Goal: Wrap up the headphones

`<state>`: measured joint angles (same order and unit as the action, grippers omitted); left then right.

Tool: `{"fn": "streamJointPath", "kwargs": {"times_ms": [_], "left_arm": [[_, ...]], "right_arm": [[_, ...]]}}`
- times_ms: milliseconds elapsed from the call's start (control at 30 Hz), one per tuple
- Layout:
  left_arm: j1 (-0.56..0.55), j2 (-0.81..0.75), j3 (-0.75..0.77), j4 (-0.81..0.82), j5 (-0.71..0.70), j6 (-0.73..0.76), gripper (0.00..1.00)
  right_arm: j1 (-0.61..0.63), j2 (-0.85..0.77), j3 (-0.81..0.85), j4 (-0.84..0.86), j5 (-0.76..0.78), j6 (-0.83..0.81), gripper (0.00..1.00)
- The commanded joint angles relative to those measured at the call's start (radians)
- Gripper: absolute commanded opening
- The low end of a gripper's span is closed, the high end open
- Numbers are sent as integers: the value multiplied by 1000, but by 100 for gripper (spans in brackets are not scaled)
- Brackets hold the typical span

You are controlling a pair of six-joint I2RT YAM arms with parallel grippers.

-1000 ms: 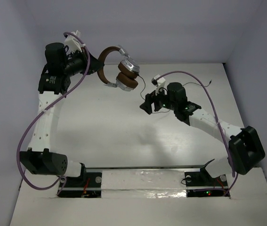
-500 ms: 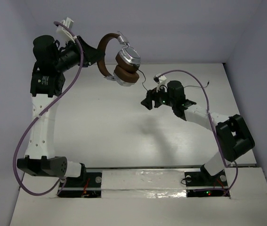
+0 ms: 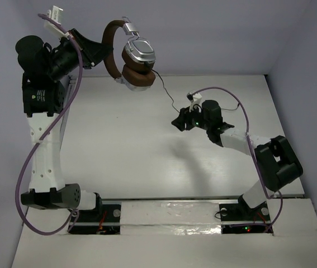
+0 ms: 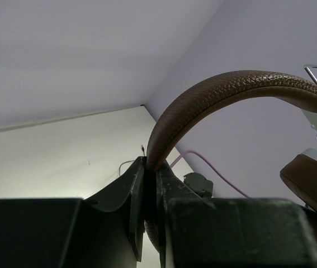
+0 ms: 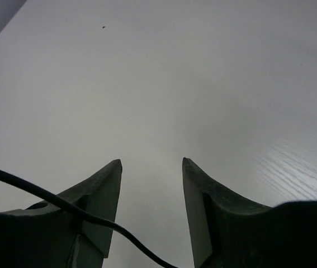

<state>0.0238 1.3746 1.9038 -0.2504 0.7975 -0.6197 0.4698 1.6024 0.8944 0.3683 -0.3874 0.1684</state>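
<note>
We've the L arm [image 3: 41,139] reared high, L gripper [image 3: 99,52] clenched on the brown band [image 4: 225,89] of the headphones [image 3: 133,58], held in air over the far-left. R arm [image 3: 236,142] reaches low over the white table [image 3: 119,151]; R gripper [image 5: 151,163] spread apart, cord [image 5: 41,195] across 1 finger. Pale walls [image 3: 214,33].

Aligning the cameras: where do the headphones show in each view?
Top external: headphones upper left of centre, in the air, headband clamped by the left gripper; cord trails toward the right gripper.
Left wrist: headband arcs from the shut fingers to the right edge.
Right wrist: only the cord, draped over one finger of the open gripper, lower left.
Shared landmark: white table, in all three.
</note>
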Motion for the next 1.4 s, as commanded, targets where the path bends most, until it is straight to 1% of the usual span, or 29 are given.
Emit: {"fn": "streamJointPath", "kwargs": {"times_ms": [0,33,67,100,133,167,200,233,267,333,367,433,467,500,533,567,633,667,800,833,867,900,933,967,1000,1067,1200,1333,1367], "left_arm": [[2,3,-2,117,43,-84,0],[11,4,-3,117,40,-86,0],[21,3,-18,120,25,-87,0],[21,0,-35,134,25,-106,0],[33,-8,-52,143,22,-113,0],[33,-12,-93,161,-1,-120,0],[33,-16,-115,165,-26,-121,0],[33,-26,-173,169,-87,-115,0],[33,-32,-208,180,-115,-115,0],[33,-48,-285,195,-190,-115,0],[33,-51,-367,204,-272,-123,0],[33,-58,-467,261,-299,-162,0],[33,-55,-548,314,-323,-199,0],[33,-54,-590,342,-323,-218,0],[33,-42,-621,390,-317,-236,0],[33,-33,-665,396,-314,-242,0],[33,-16,-702,411,-301,-265,0],[33,-17,-754,456,-299,-279,0],[-30,-29,-833,491,-394,-302,0],[-42,-34,-847,502,-412,-314,0],[-62,-39,-877,517,-456,-321,0],[-71,-42,-891,525,-483,-321,0],[-81,-49,-899,524,-510,-307,0],[-90,-51,-910,501,-573,-298,0],[-102,-54,-920,499,-598,-292,0],[-102,-66,-948,496,-667,-279,0],[-139,-85,-985,508,-730,-282,0],[-206,-86,-991,513,-788,-270,0],[-243,-86,-990,499,-838,-261,0]], "right_arm": [[-13,10,1,106,-22,25,52],[-13,17,0,113,-31,29,43],[-13,28,1,113,-36,46,23],[-13,31,1,103,-41,54,15],[-13,30,1,95,-48,60,10],[-13,28,1,95,-56,92,0],[-13,16,0,90,-44,115,0],[-13,5,3,66,8,150,0],[-13,-7,3,66,36,166,0],[7,-30,26,-12,79,198,0],[7,-33,38,-47,120,215,0],[33,-18,86,-175,165,220,0],[61,-10,98,-213,221,212,0],[75,-1,109,-277,252,212,0],[85,13,126,-304,271,214,0],[96,16,129,-322,291,212,0],[121,19,132,-353,320,221,0],[131,27,139,-362,337,221,0],[232,39,201,-465,381,209,0],[292,40,216,-483,383,204,0],[321,44,251,-532,421,192,0],[349,44,271,-561,426,186,0],[404,37,287,-589,432,180,0],[430,28,300,-609,444,169,0],[455,4,319,-653,478,164,0],[519,-18,340,-701,504,149,0],[596,-61,393,-816,567,138,0],[627,-44,472,-896,570,112,0],[638,-33,489,-911,576,105,0]]}}
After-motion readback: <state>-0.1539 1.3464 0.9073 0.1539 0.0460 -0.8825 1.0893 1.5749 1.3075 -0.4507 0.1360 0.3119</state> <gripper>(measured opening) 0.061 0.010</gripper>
